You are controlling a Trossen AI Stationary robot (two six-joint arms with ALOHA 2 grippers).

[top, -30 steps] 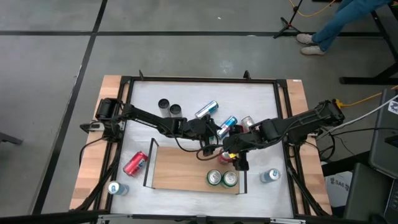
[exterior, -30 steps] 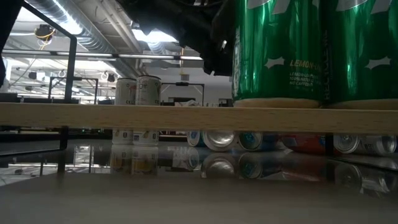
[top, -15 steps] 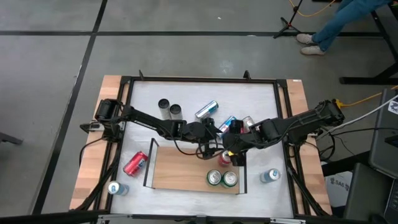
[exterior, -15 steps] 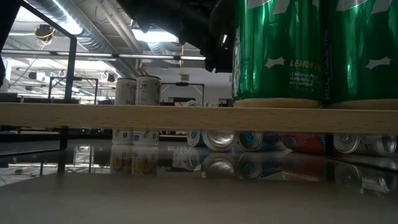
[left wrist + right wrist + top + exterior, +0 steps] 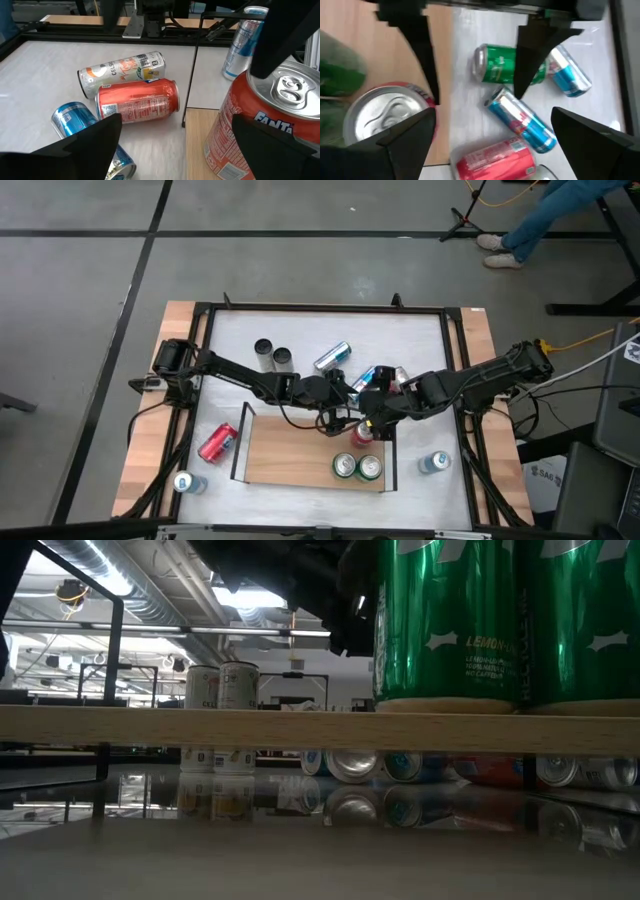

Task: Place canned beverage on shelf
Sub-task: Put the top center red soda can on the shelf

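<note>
High view: the left gripper [image 5: 345, 420] and right gripper [image 5: 374, 423] hang wide open and empty over the shelf's [image 5: 290, 455] far right corner, either side of an upright orange can [image 5: 361, 435]. Two green cans [image 5: 357, 467] stand nearer.

We see a white desk [image 5: 300, 330] with a black frame [image 5: 320, 308] and bare wooden strips [image 5: 150, 420] along its left and right edges. Beyond its far right corner, a person's legs [image 5: 545, 210] in jeans and pale shoes stand on the grey floor, just beside a black stand's feet [image 5: 462, 222]. A yellow cable [image 5: 585, 338] trails off the right edge. Silver ducts [image 5: 130, 580] run overhead.
</note>
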